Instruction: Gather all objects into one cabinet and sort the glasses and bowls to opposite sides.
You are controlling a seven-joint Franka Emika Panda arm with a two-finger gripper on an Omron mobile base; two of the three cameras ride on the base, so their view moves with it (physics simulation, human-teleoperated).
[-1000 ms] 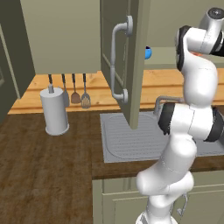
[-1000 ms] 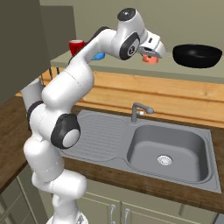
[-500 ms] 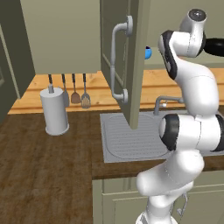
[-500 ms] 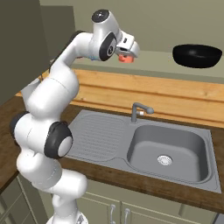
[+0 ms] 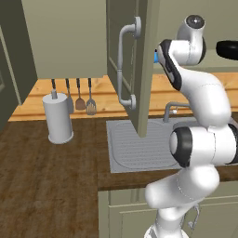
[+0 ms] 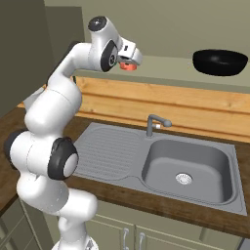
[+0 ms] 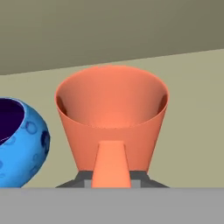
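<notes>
My gripper (image 6: 130,60) is shut on the small orange-red cup (image 6: 129,67), held just over the cabinet's shelf (image 6: 166,66) at its left part. In the hand view the cup (image 7: 112,118) sits upright dead ahead, and the small bright blue bowl (image 7: 17,142) stands close beside it on the left, a narrow gap between them. The wide black bowl (image 6: 219,61) rests far to the right on the same shelf. From the left base view, the open cabinet door (image 5: 145,69) with its long grey handle (image 5: 123,65) hides only the left end of the shelf; a sliver of the blue bowl (image 5: 156,56) shows.
Below the shelf lie the wooden counter (image 6: 195,105), the steel sink (image 6: 188,163) with its faucet (image 6: 152,124) and the draining board (image 6: 105,149). A paper towel roll (image 5: 57,118) and hanging utensils (image 5: 80,95) stand left of the door.
The arm has swung left along the shelf with the orange-red cup, away from the black bowl and up beside the blue bowl. The grip stays shut.
</notes>
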